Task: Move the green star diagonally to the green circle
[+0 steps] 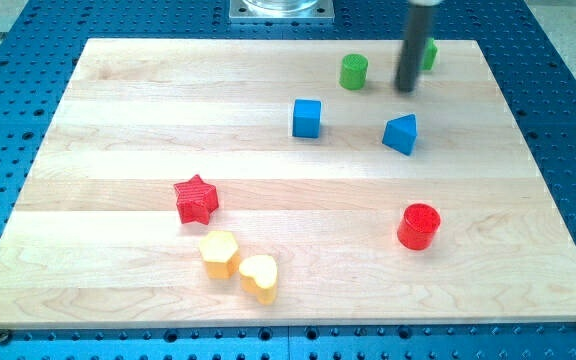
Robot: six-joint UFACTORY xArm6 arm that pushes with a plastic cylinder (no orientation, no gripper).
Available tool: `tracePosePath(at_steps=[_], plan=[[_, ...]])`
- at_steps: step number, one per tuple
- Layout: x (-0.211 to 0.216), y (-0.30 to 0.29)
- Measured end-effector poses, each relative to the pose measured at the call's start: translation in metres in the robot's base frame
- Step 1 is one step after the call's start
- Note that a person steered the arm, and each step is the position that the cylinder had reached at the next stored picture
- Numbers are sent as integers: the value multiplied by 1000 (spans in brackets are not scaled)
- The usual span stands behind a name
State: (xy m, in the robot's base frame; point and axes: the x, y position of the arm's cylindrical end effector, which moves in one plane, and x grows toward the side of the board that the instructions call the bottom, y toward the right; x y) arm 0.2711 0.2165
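The green circle block (353,71) stands near the view's top, right of centre. The green star (428,53) is further right near the top edge, mostly hidden behind my rod, so only a green sliver shows. My tip (406,89) rests on the board just left of and below the green star, with a gap between them, and to the right of the green circle.
A blue cube (307,118) and a blue triangular block (401,133) lie below the green blocks. A red cylinder (418,226) is at lower right. A red star (196,198), a yellow hexagon (219,252) and a yellow heart (259,276) sit at lower left.
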Motion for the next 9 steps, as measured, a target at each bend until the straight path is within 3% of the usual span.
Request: tracePosePath(at_steps=[1,4,5,6,7,9], plan=[[-55,55],[-54,-122],[-74,-24],[-40,9],[-9,-71],[3,-235]])
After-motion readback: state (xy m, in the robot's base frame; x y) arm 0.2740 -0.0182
